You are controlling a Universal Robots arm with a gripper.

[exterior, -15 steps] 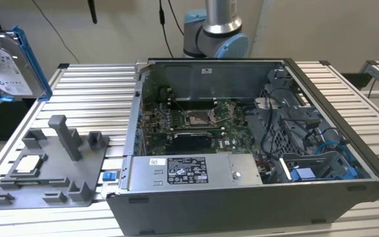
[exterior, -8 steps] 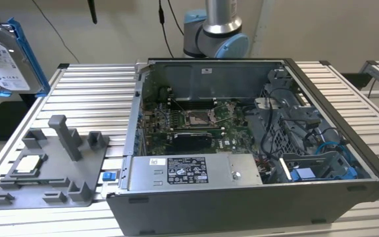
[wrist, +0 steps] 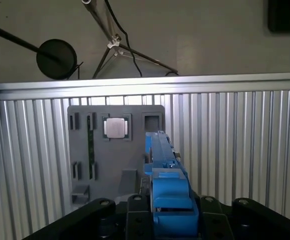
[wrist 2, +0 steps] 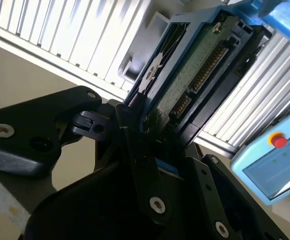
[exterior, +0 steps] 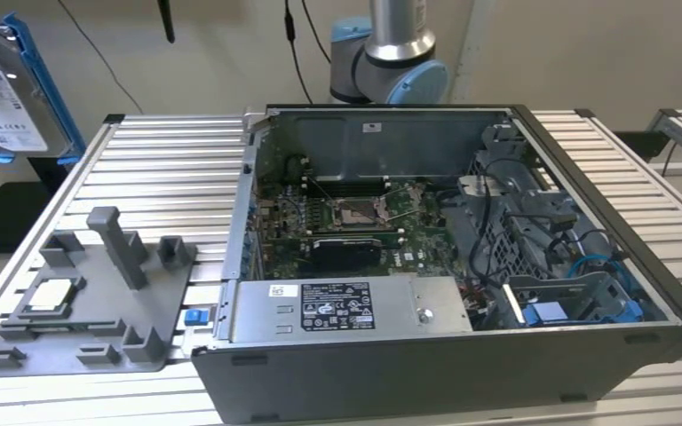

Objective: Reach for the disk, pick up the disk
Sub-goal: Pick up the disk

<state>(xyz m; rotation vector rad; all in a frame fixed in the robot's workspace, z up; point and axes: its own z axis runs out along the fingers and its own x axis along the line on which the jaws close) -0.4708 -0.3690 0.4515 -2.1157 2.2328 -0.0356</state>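
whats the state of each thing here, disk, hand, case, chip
disk: in the air, off the table, clamped in the hand
hand: shut on the disk
computer case: lying on the table, side open, insides exposed
chip: lying flat in a recess of the grey holder
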